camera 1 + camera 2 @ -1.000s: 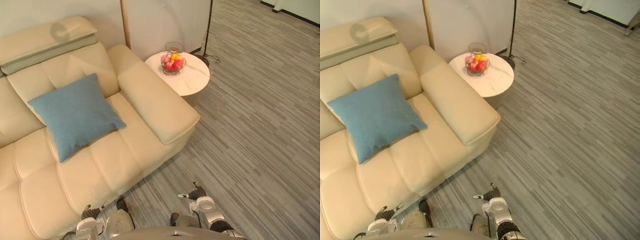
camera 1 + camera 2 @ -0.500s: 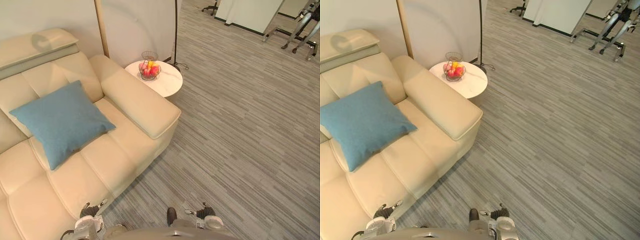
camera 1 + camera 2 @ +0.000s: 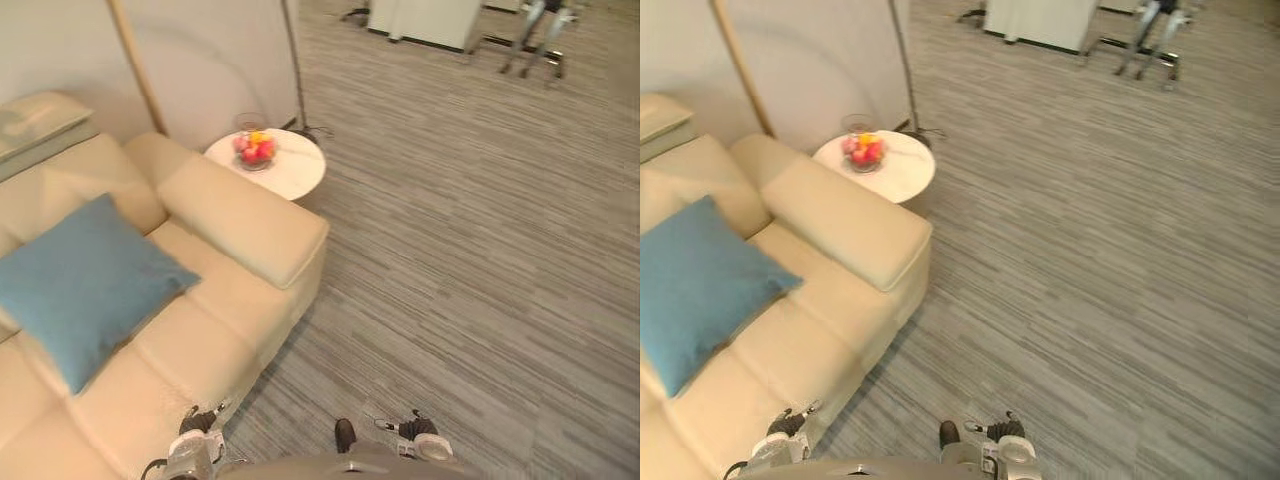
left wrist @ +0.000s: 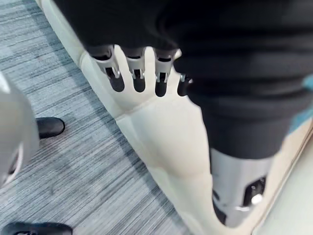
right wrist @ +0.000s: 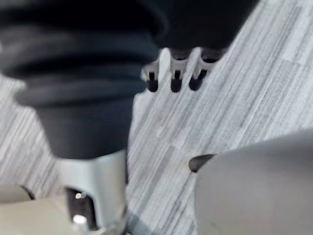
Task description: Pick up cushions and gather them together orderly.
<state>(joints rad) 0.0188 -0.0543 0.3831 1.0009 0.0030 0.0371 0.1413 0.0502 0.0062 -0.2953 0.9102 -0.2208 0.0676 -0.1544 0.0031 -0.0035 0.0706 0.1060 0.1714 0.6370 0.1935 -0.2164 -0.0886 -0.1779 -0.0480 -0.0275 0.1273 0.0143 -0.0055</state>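
Turning right, away from the sofa, by my reading: no cushion is grasped yet. The blue cushion [image 3: 80,285] leans on the cream sofa [image 3: 250,300] against the backrest, well apart from both hands. The left hand [image 4: 138,73] hangs by the sofa's front edge, fingers straight, empty. The right hand [image 5: 175,76] is likewise slack and empty over the carpet [image 3: 480,250]. The next move calls for turning further right, toward the open floor. The armrest [image 3: 240,215] and side table [image 3: 295,175] bound the far end; there is open floor to the right.

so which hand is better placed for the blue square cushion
Probably left: the left hand hangs by the cream sofa bearing the blue square cushion; the right hand is over carpet.
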